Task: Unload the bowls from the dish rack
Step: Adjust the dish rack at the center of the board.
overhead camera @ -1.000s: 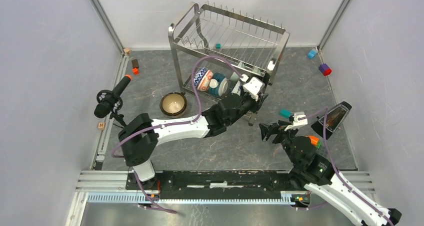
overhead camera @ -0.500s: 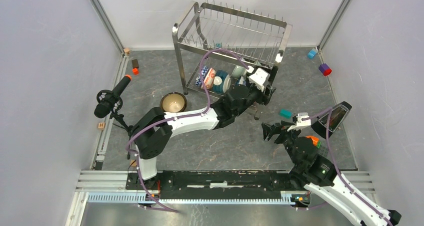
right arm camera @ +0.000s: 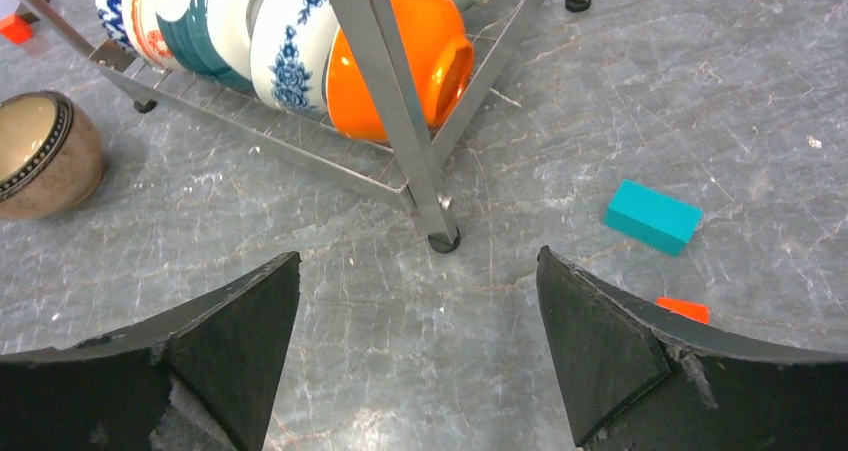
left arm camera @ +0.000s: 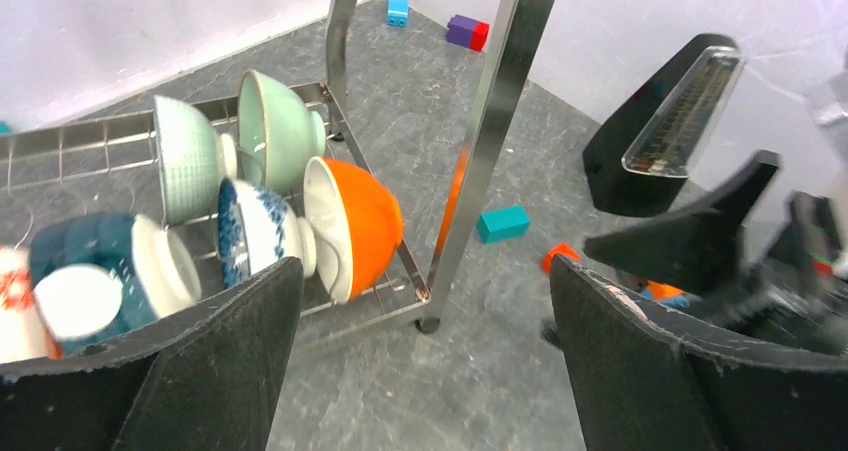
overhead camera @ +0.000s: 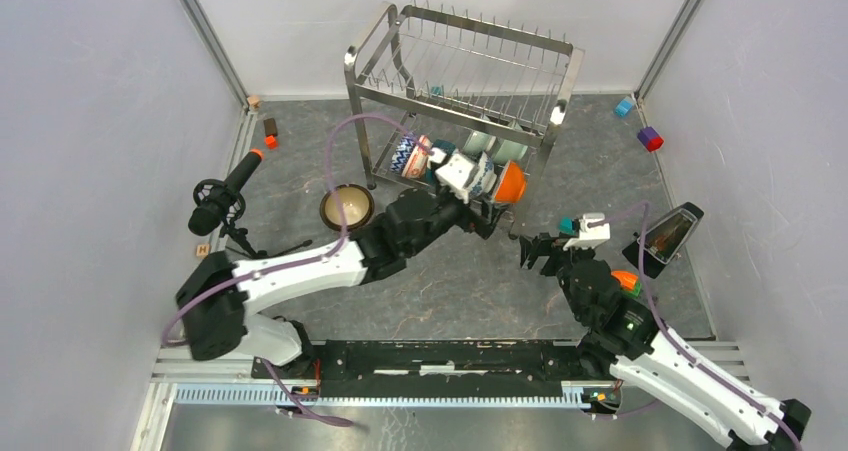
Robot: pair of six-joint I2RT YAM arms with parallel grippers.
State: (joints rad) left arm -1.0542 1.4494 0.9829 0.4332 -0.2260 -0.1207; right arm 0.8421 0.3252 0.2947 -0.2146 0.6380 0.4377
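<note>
From above, a brown bowl [overhead camera: 346, 207] is seen on the table beside the dish rack [overhead camera: 450, 106]. In the left wrist view, pale green bowls [left arm camera: 275, 131] are shown plainly on the lower tier, beyond the left gripper [left arm camera: 425, 291], which is spread wide and empty. In its own view, the right gripper [right arm camera: 418, 271] is likewise spread wide and empty.

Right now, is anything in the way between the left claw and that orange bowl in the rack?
Partly. The open left gripper faces the orange bowl, but a corner post of the dish rack rises just right of the bowl, its foot in line with the gap between the fingers.
</note>
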